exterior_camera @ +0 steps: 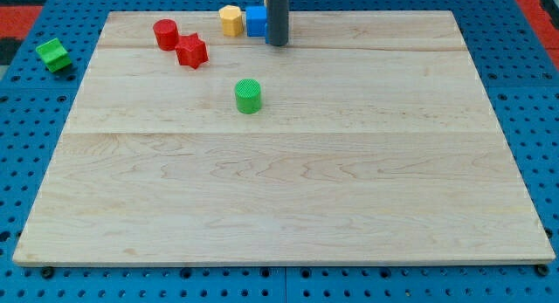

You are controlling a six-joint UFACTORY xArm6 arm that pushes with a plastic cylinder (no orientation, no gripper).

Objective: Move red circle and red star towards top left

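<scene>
The red circle (165, 33) stands near the board's top left. The red star (191, 51) sits just to its lower right, touching or nearly touching it. My tip (277, 44) is at the view's top centre, right of both red blocks by about a hundred pixels. It stands just right of the blue block (255, 21), which it partly hides.
A yellow block (231, 20) sits left of the blue block at the top edge. A green cylinder (248, 96) stands below them, nearer the board's middle. A green block (54, 54) lies off the wooden board (279, 207) on the blue pegboard at the left.
</scene>
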